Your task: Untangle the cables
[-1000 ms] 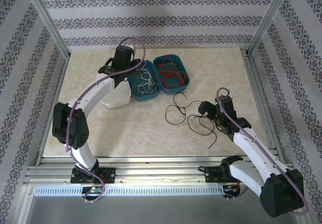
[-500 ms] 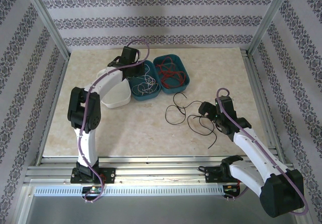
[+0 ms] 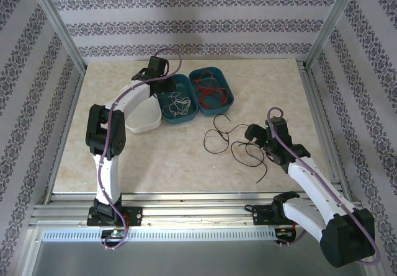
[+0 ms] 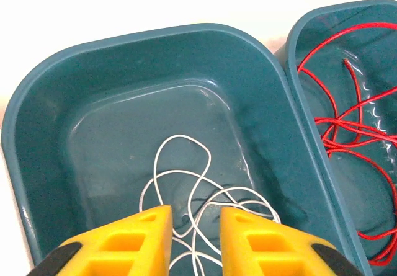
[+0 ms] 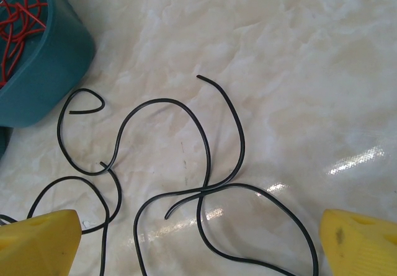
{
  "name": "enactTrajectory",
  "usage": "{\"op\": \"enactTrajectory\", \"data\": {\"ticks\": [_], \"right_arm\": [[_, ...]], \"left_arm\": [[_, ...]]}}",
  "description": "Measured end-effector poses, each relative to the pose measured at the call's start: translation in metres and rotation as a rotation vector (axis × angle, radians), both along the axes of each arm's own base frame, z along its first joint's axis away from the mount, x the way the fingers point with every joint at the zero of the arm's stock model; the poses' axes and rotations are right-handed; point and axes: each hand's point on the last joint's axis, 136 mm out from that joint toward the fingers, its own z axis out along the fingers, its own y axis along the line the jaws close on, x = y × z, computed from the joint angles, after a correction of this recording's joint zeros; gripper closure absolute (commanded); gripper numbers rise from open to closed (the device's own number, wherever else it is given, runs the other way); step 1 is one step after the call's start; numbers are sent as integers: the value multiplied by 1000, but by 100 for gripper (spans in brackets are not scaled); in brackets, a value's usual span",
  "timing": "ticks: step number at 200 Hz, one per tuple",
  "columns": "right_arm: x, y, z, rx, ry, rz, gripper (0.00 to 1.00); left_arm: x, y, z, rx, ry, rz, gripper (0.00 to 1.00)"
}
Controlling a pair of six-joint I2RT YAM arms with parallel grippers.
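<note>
The cables are sorted by colour. White cables [image 3: 178,105] [image 4: 186,183] lie looped in the left teal tray [image 3: 180,122] [image 4: 93,84]. Red cables [image 3: 211,90] [image 4: 347,127] [image 5: 18,9] fill the right teal tray [image 3: 231,105] [image 5: 49,71]. Black cables [image 3: 232,141] [image 5: 205,152] sprawl loose on the table. My left gripper [image 3: 165,91] [image 4: 195,217] hovers over the left tray, open by a narrow gap; white loops show through the gap, lying free. Just above the black cables, my right gripper [image 3: 252,133] [image 5: 200,226] is open wide, its fingers either side of them.
A white bowl [image 3: 141,124] sits against the left teal tray, under the left arm. Aluminium frame posts and patterned walls close in the marble tabletop [image 3: 155,158] on three sides.
The left arm's elbow has swung toward the middle and its wrist dropped lower over the left teal tray. Its jaws have parted, leaving white wire in the tray. The right arm is still.
</note>
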Motion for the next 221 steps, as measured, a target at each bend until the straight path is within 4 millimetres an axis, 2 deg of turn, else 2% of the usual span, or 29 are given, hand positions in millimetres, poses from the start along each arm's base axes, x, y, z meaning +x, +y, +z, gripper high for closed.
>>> {"op": "enactTrajectory", "data": {"ticks": [39, 67, 86, 96, 119, 141, 164, 190, 221], "right_arm": [[0, 0, -4, -6, 21, 0, 2], [0, 0, -8, -13, 50, 0, 2], [0, 0, -11, -17, 66, 0, 2], [0, 0, -12, -19, 73, 0, 2], [0, 0, -14, -21, 81, 0, 2], [0, 0, -15, -22, 87, 0, 2], [0, 0, -15, -22, 87, 0, 2], [0, 0, -15, -21, 86, 0, 2], [0, 0, -14, -18, 82, -3, 2]], "left_arm": [[-10, 0, 1, -13, 12, -4, 57], [-30, -8, 17, -20, -6, -33, 47], [-49, -30, 36, -26, -51, -100, 41], [-64, -48, 45, -31, -81, -163, 39], [-102, -89, 50, -17, -139, -313, 38], [-137, -121, 35, -2, -156, -455, 34], [-162, -135, 7, -10, -128, -546, 20], [-172, -144, -15, -37, -108, -591, 10], [-177, -160, -38, -63, -80, -639, 11]]}}
